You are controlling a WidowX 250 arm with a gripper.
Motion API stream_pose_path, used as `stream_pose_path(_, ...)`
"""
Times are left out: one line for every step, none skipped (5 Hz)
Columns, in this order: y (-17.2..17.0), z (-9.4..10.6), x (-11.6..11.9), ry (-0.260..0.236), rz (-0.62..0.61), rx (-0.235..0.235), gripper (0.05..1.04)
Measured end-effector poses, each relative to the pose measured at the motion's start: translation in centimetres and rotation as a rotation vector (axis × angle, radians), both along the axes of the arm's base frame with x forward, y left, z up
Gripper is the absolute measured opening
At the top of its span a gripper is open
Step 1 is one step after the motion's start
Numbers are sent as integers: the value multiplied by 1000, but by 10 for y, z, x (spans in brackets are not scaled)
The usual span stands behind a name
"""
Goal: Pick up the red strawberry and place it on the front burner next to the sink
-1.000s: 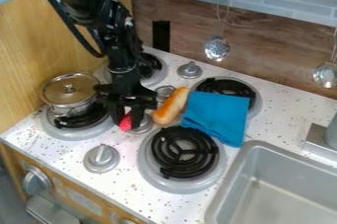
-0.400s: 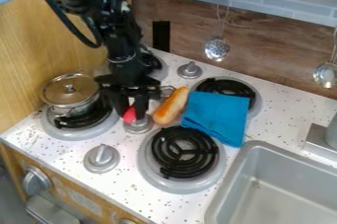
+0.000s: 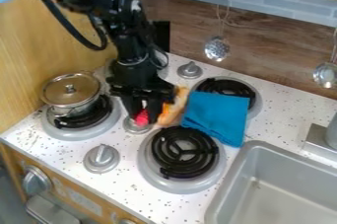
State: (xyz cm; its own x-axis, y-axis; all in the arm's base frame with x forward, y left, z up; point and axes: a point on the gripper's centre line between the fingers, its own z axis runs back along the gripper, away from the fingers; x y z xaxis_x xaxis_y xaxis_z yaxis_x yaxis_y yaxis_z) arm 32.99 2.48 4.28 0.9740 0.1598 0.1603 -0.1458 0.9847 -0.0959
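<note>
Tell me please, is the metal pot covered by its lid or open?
Covered: the lid sits over the top of the pot, with its knob upright in the middle.

The black two-finger gripper point(image 3: 145, 115) covers part of the small red object point(image 3: 141, 118), too little showing to name. The grey sink point(image 3: 263, 188) at the white speckled counter's point(image 3: 49, 155) right edge runs out of sight.

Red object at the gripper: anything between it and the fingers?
Nothing visible. The red object sits between the fingertips of the gripper. Nearest neighbours: the long tan-and-orange toy, right beside the gripper, and the metal knob, just below the red object in view.
</note>
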Motion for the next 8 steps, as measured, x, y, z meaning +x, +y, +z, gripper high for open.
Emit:
stream_pose_path(-15,1,-7,-15,-37,-5,459)
stream_pose_path(-30,4,-15,-34,-66,-18,459)
stream_pose_path(-40,5,-20,-48,-77,-31,459)
stream_pose_path(-47,5,-27,-57,-77,-41,459)
stream_pose_path(-50,0,-32,-49,-45,-50,459)
stream_pose_path(-56,-4,-35,-53,-46,-51,459)
stream_pose_path(-62,-8,-38,-59,-53,-46,459)
stream_pose_path(-62,-14,-40,-63,-58,-40,459)
